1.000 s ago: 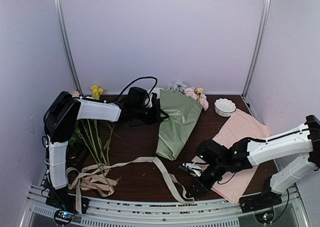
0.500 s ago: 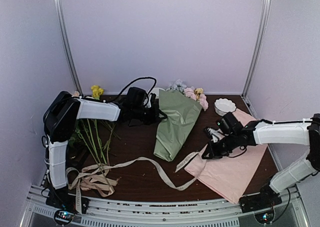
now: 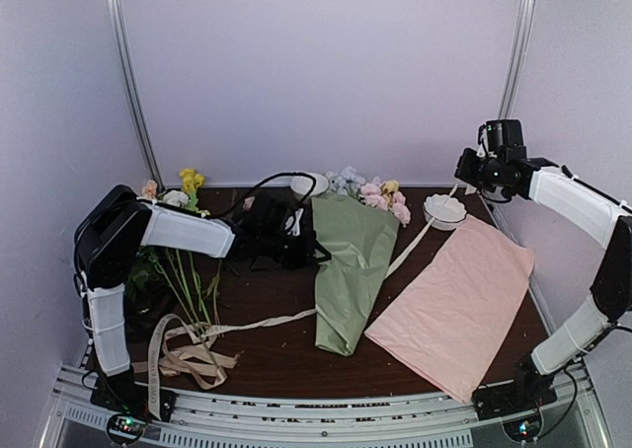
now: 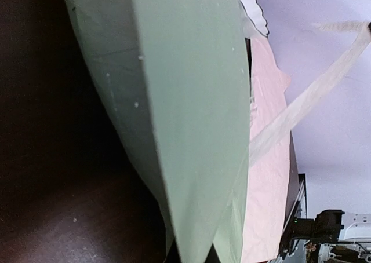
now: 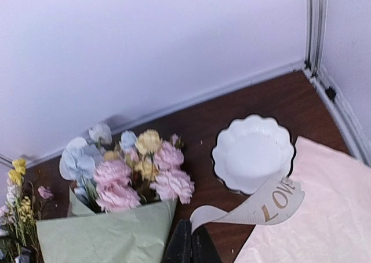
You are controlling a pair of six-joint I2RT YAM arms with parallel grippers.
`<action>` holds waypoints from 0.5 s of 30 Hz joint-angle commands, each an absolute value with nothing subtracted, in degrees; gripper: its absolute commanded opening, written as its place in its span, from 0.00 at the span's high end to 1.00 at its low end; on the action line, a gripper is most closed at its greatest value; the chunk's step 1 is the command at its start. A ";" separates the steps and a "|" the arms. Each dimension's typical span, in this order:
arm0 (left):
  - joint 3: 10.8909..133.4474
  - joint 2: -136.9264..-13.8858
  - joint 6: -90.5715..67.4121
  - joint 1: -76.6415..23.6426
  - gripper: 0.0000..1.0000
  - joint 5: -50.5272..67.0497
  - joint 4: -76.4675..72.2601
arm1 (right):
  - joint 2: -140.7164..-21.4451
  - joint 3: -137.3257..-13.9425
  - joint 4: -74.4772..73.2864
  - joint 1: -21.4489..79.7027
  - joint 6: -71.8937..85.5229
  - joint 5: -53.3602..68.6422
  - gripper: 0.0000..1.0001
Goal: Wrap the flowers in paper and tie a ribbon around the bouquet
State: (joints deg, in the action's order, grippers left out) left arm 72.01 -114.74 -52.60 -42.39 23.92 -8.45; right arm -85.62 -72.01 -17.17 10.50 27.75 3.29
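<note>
The bouquet (image 3: 348, 270) is an olive-green paper (image 4: 185, 101) cone lying on the table, with pink, yellow and pale blue flowers (image 5: 139, 164) at its far end. My left gripper (image 3: 306, 249) is shut on the cone's left edge; its fingers are hidden under the paper in the left wrist view. My right gripper (image 3: 466, 172) is raised at the back right. Its fingers (image 5: 184, 245) are shut on the end of the cream ribbon (image 5: 272, 202), which bears dark lettering. The ribbon (image 3: 410, 249) slopes down, passes under the cone and comes out on its left side.
A plain pink sheet (image 3: 454, 305) lies right of the bouquet. A white scalloped dish (image 3: 444, 211) stands at the back right. Loose green-stemmed flowers (image 3: 183, 265) lie at the left. A pile of tan ribbon (image 3: 193, 357) sits at the front left.
My right gripper rose from low at the front of the table to high at the back right, pulling the ribbon taut. The bouquet and my left gripper shifted slightly.
</note>
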 commanded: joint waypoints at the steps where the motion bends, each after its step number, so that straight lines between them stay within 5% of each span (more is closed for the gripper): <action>1: 69.88 -113.18 -51.38 -44.49 1.00 22.76 -13.02 | -82.19 -77.73 -17.20 10.72 25.23 1.54 1.00; 8: 71.54 -117.84 -50.04 -45.31 1.00 22.83 -11.86 | -72.50 -66.33 -5.73 27.32 13.76 11.94 1.00; 15: 71.11 -119.58 -50.78 -45.58 1.00 22.49 -11.50 | -83.57 -62.30 -1.54 42.14 13.84 24.28 1.00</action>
